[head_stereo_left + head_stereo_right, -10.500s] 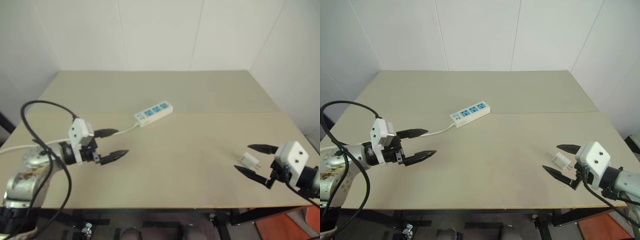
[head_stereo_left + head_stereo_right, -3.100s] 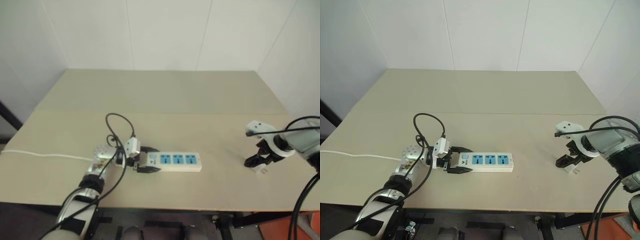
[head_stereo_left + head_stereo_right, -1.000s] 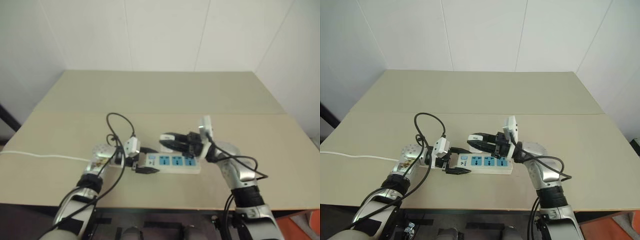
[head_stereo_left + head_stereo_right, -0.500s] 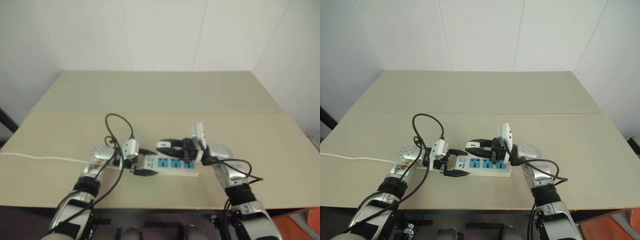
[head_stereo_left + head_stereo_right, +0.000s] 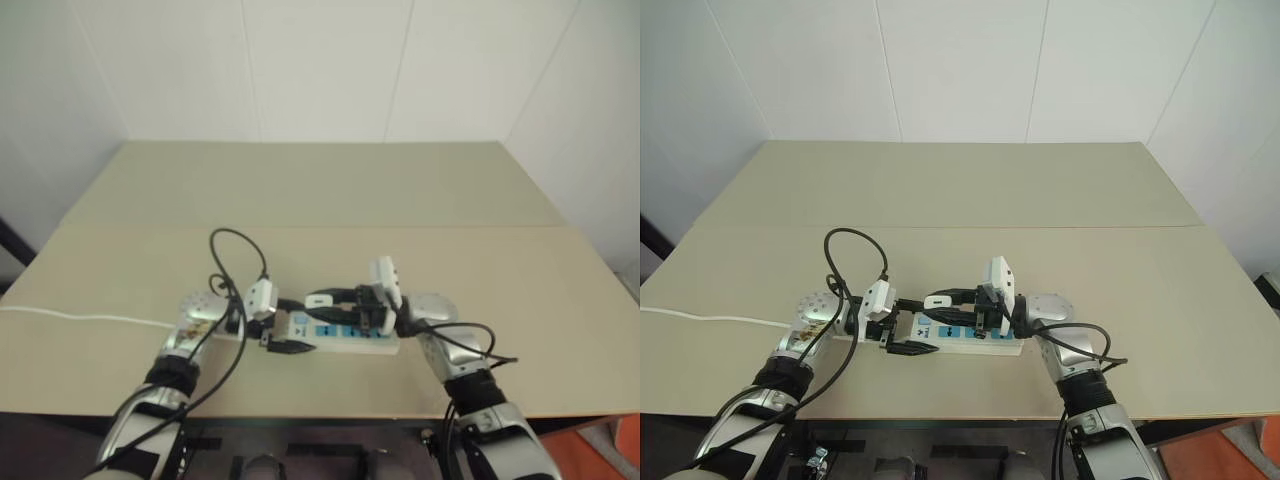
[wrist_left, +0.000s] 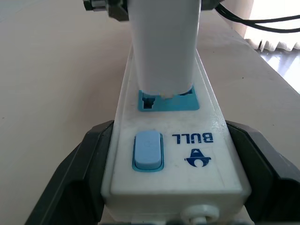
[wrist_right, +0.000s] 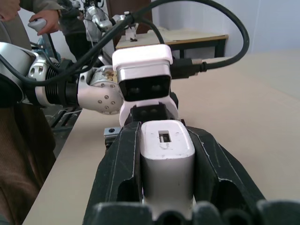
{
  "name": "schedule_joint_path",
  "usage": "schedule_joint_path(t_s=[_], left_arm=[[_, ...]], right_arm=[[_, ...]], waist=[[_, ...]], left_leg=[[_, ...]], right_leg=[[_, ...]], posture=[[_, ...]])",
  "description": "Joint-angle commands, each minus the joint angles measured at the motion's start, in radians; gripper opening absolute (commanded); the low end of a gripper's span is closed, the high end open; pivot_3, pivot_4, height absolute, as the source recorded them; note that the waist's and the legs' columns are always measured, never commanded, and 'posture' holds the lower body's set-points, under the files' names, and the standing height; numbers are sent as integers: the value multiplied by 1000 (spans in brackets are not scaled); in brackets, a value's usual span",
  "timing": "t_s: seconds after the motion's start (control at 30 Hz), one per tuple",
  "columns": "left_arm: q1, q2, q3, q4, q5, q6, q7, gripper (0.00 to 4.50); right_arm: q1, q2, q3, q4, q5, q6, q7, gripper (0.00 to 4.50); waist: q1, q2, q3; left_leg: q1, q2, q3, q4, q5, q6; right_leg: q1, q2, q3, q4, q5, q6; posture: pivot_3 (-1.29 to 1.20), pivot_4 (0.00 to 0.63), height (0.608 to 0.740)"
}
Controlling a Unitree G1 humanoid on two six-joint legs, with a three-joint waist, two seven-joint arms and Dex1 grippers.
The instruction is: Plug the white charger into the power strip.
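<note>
Left gripper (image 5: 285, 325), its two black tapered fingers spread wide, straddles the switch end of the long white glossy plastic power strip (image 6: 174, 154) lying flat on the matte beige table (image 5: 330, 190), one finger along each side wall. A pale blue rounded rocker switch (image 6: 147, 150) sits beside the first blue socket face (image 6: 168, 99). Over that socket stands the small smooth white charger (image 6: 164, 44), its base right at the blue face. Right gripper (image 7: 168, 206) pinches the charger between its ridged black fingers. A thin white cord (image 5: 85, 316) trails off toward the table's left edge.
</note>
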Motion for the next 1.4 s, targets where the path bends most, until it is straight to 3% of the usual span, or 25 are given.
schedule_joint_path(t_s=[0.03,1.4], left_arm=[[28,5,-48,9,34,26,-15,3286],[21,7,-51,20,38,24,-13,3286]], right_arm=[[-7,5,-3,2,-11,-38,-15,1156],[14,-13,8,15,-57,-69,-78,1156]], waist=[[0,0,0],[0,0,0]], left_leg=[[0,0,0,0,0,0],[1,0,0,0,0,0]], right_leg=[[0,0,0,0,0,0],[0,0,0,0,0,0]], posture=[[0,150,740],[0,150,740]])
